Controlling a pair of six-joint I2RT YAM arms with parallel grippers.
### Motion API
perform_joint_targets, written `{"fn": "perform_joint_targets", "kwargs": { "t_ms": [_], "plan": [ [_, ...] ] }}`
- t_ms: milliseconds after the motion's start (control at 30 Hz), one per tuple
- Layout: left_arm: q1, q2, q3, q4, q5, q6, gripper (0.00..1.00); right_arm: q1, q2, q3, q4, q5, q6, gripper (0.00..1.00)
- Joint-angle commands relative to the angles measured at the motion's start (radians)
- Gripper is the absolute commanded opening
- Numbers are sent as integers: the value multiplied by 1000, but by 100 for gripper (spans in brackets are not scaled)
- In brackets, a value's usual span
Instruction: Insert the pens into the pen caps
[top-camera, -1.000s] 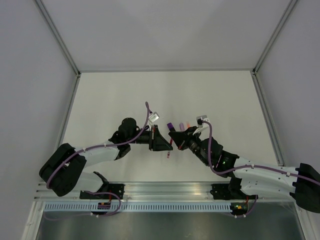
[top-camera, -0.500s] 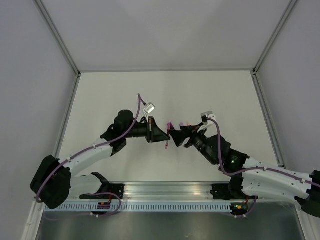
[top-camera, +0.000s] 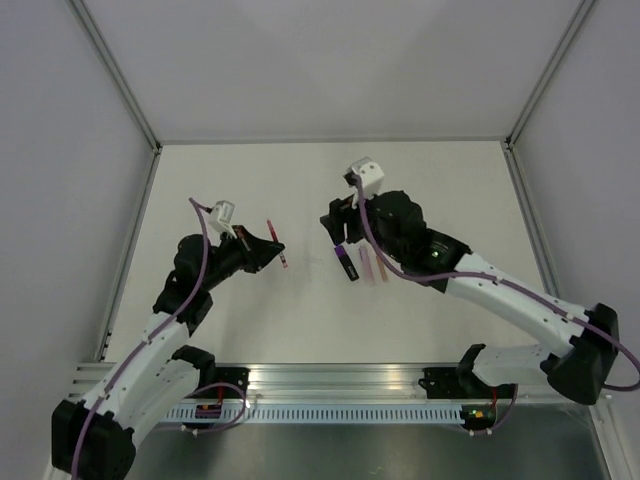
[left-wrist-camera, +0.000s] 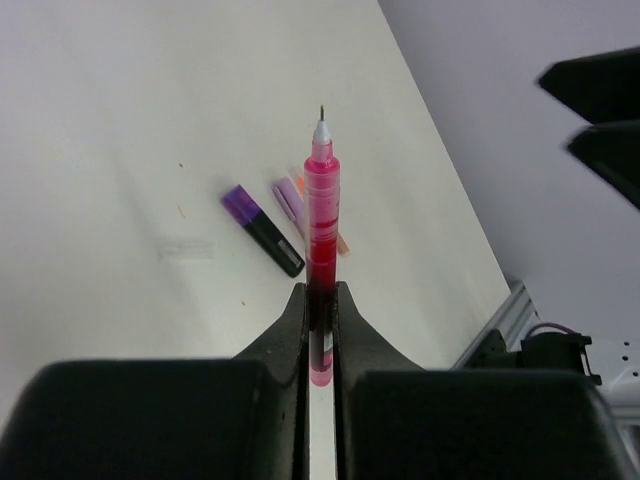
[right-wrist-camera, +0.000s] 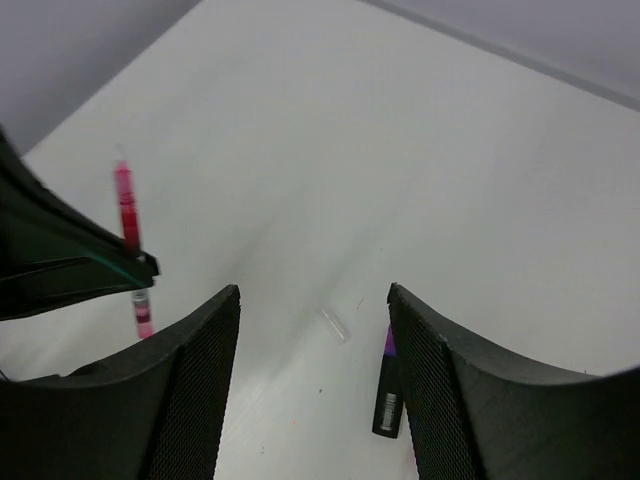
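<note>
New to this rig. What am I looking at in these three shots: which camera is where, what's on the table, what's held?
These are two robot arms bolted at the near edge of a white table. The wide picture comes from a fixed camera above and behind them, so their bases sit at the bottom. The other two pictures come from a small camera on each wrist, looking out along that arm's own fingers, which are the black shapes at the bottom of those views. The left end effector is shut on a thin red pen, whose bare tip points away. The right end effector is open and empty, above the table. Lying close together on the table are a black marker with a purple tip, a pale lilac pen and an orange pen.
</note>
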Motion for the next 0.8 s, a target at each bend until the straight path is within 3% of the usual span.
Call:
{"fn": "perform_joint_targets", "kwargs": {
  "t_ms": [0,33,167,233,333,400,467,600,767],
  "plan": [
    [0,-194,-43,-45,-215,64,2,-14,220,178,-195,-150,-99,66],
    [0,-287,-55,-59,-283,65,2,-23,262,201,-221,-146,-91,65],
    [0,-421,-106,-77,-345,61,2,-50,458,284,-256,-107,90,58],
    [0,-418,-100,-96,-338,61,2,-63,538,312,-278,-34,301,57],
    [0,-374,-98,-85,-311,47,2,-63,593,284,-169,-133,397,51],
    [0,-335,-100,-70,-297,41,2,-58,639,333,-164,-253,327,52],
    [0,-323,-106,-65,-294,33,2,-57,660,361,-187,-335,151,57],
    [0,-340,-133,-36,-308,21,2,-58,707,408,-261,-302,-106,66],
    [0,-393,-138,-45,-320,25,2,-69,833,536,-465,-275,-272,65]
  ]
}}
